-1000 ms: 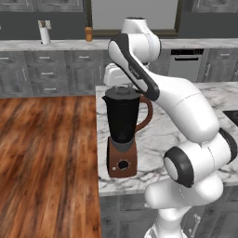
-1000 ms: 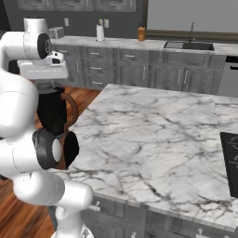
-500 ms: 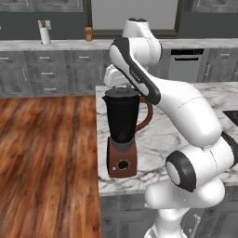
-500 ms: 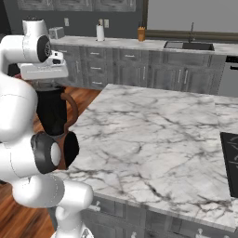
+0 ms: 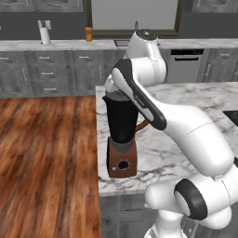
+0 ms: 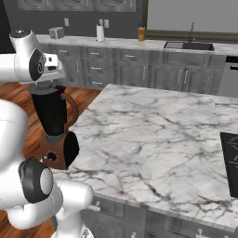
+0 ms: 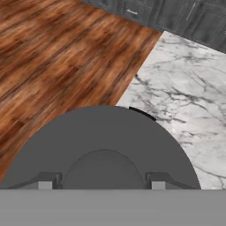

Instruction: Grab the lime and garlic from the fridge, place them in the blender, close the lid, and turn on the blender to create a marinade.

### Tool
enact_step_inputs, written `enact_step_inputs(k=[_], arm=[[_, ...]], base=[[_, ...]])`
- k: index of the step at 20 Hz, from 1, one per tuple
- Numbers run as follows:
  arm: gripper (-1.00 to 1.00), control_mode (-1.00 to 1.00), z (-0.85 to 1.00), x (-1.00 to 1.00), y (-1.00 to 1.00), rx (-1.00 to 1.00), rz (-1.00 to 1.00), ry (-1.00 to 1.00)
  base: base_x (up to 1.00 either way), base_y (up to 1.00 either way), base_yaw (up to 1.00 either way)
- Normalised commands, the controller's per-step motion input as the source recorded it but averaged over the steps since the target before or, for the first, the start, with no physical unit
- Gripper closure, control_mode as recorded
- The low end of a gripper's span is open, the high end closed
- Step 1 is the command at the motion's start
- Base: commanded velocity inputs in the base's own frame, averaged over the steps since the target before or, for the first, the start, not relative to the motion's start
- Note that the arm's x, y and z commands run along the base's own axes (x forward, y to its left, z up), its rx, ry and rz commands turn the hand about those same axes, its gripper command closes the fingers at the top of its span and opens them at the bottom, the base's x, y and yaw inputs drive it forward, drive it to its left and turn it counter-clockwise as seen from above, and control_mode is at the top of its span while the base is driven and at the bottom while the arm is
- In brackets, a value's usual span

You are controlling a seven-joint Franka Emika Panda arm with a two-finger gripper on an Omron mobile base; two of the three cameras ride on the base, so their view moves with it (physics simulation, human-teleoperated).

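Tool sits directly over the lid, looking straight down on it. Its two fingertips flank the lid's raised centre knob, one each side, part-spread. They're cut off at the bottom edge of the hand view, so I can't tell if they're pinching the knob or just straddling it.

Key relation: lid, jar and tool share one vertical axis. In the left base view the lid appears seated on top of the blender, with the hand just above it. A sliver of black jar rim peeks past the lid's far edge in the hand view, so the seating may be slightly off-centre. My read: the lid step is at or near done, and the next target is the dial on the front of the base, well below the tool and facing my base's side. That means coming down and round the front of the jar, with the handle on the side toward the surface's middle.

Blender stands upright near the corner of the marble surface, close to the edge over the wood floor. Grey cabinets along the back wall.

Lime and garlic: not visible, presumably inside the opaque jar.
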Motion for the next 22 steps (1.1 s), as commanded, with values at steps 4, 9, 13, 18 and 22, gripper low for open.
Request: enact_step_inputs(k=[4,9,13,18,22], arm=[[1.0,-1.0,-0.93,0.1,0.0,0.0,0.0,0.09],[1.0,-1.0,-0.8,0.21,-0.02,0.0,0.02,0.11],[1.0,-1.0,-0.56,0.22,-0.01,0.0,0.01,-0.01],[1.0,-1.0,-0.43,0.1,-0.01,0.0,0.0,-0.12],[1.0,-1.0,-0.82,-0.01,0.0,-0.03,0.0,-0.18]], base=[[0.0,0.0,0.0],[0.0,0.0,0.0],[0.0,0.0,0.0],[0.0,0.0,0.0],[0.0,0.0,0.0]])
